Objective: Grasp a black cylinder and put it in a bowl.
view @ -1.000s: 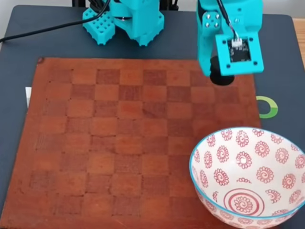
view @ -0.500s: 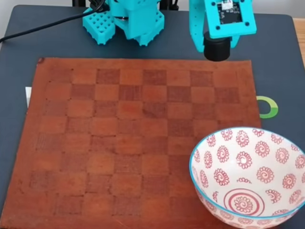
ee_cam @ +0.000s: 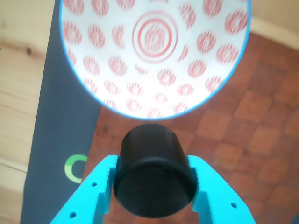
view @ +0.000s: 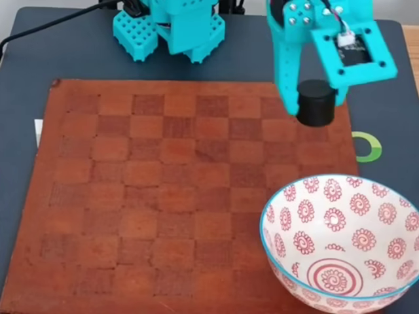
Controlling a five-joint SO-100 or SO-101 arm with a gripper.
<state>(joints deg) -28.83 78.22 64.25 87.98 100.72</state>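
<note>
Gripping black cylinder (view: 315,102) over checkerboard (view: 163,190), bowl (view: 340,288) nearby w/ green ring (view: 370,147).

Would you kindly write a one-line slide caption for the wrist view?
Turquoise end effector shut on the black cylinder, held above the checkered board just short of the red-patterned bowl.

The black cylinder (ee_cam: 154,175) (view: 315,103) is short and matte, with a flat end and rounded edges, and it sits clamped between the two teal fingers of the tool (ee_cam: 154,196) (view: 314,108), lifted clear of the checkered board. The bowl (ee_cam: 154,51) (view: 340,242) is large, round and white with red spiral flowers, red rings at its centre and a light blue rim. It stands upright and empty just ahead of the tool in the wrist view, apart from the cylinder.
</note>
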